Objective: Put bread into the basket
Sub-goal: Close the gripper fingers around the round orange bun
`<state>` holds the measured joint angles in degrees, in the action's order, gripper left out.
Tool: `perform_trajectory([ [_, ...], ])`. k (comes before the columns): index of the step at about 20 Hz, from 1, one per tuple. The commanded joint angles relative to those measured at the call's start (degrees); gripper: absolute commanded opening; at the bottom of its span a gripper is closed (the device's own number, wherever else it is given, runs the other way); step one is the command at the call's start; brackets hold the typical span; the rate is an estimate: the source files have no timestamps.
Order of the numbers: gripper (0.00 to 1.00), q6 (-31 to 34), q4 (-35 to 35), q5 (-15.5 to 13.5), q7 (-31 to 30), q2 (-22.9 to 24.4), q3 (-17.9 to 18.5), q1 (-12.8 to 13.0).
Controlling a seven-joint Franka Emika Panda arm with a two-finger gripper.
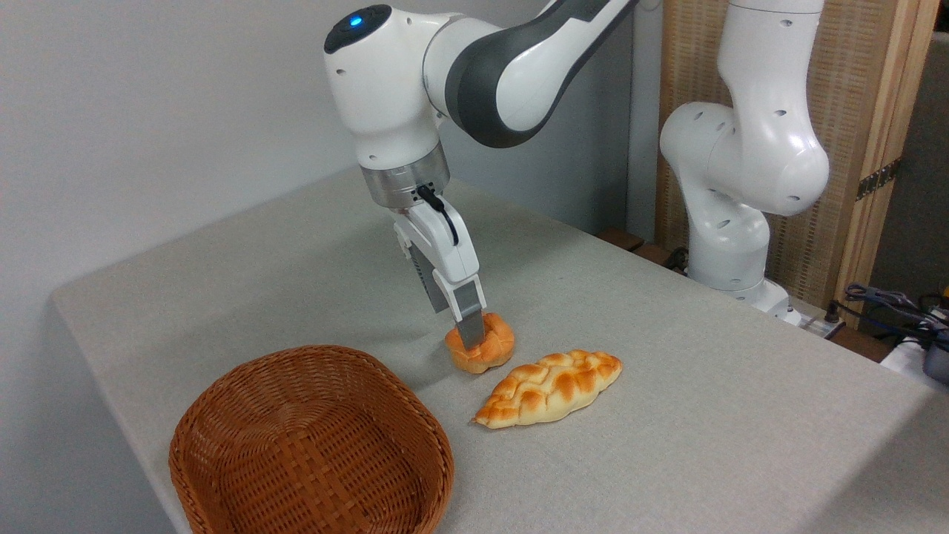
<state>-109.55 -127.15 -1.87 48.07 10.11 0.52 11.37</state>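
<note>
Near the middle of the grey worktop (667, 415) sits the bread (485, 347), a small round golden bun. End effector (467, 334) is down on it: the near finger (468, 315) covers the bun's front-left side, the other finger shows behind, to the left. The jaws are open, not clamped on the bun. Just beside the bun, to the right and front, lies a braided loaf (550, 387). Basket (222, 415), reddish-brown wicker, stands apart at front left, nothing inside.
</note>
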Motion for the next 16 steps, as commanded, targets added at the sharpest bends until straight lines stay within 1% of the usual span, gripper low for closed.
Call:
perform_trajectory([
  [1,1.00,-0.84,-1.70,0.91,2.20,1.49,0.53,0.32],
  [3,1.00,-0.92,-2.22,1.17,3.42,1.23,0.53,0.32],
  [5,1.00,-0.84,-2.40,2.31,3.87,0.79,0.53,0.41],
  [9,1.00,-0.93,-2.66,2.49,4.74,0.44,0.53,0.32],
  [12,1.00,-1.36,-2.58,3.98,5.71,0.44,0.53,0.32],
  [16,1.00,-3.29,-2.40,3.90,5.72,0.53,0.71,0.32],
])
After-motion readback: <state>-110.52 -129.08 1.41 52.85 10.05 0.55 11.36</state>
